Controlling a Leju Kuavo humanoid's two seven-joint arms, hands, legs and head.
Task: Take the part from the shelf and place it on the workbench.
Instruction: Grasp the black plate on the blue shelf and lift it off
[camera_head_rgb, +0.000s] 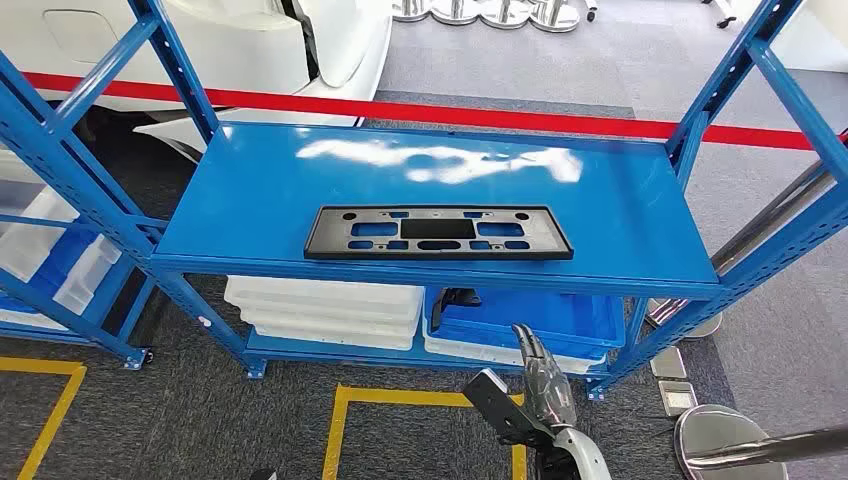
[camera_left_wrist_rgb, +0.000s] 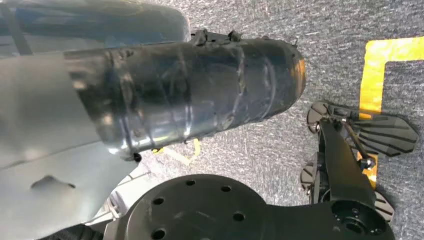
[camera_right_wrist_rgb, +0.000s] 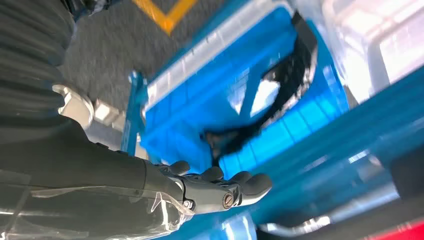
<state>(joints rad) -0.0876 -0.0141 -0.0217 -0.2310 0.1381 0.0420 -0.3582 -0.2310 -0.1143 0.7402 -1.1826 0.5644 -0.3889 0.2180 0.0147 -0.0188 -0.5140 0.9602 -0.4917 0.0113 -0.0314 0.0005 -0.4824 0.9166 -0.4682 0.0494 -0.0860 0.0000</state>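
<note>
A flat black rectangular part (camera_head_rgb: 438, 232) with several cutouts lies near the front edge of the blue shelf's top deck (camera_head_rgb: 280, 180). My right hand (camera_head_rgb: 545, 378) is raised below and in front of that deck, right of centre, level with the lower shelf. In the right wrist view its fingers (camera_right_wrist_rgb: 220, 187) are stretched out with nothing in them, pointing towards a blue bin (camera_right_wrist_rgb: 190, 115). The hand is well apart from the part.
On the lower shelf sit stacked white bins (camera_head_rgb: 325, 310) and a blue bin (camera_head_rgb: 560, 322) holding a black piece (camera_head_rgb: 455, 296). Blue uprights (camera_head_rgb: 720, 90) flank the deck. A metal post on a round base stands at the right, and yellow floor lines (camera_head_rgb: 400, 396) lie in front.
</note>
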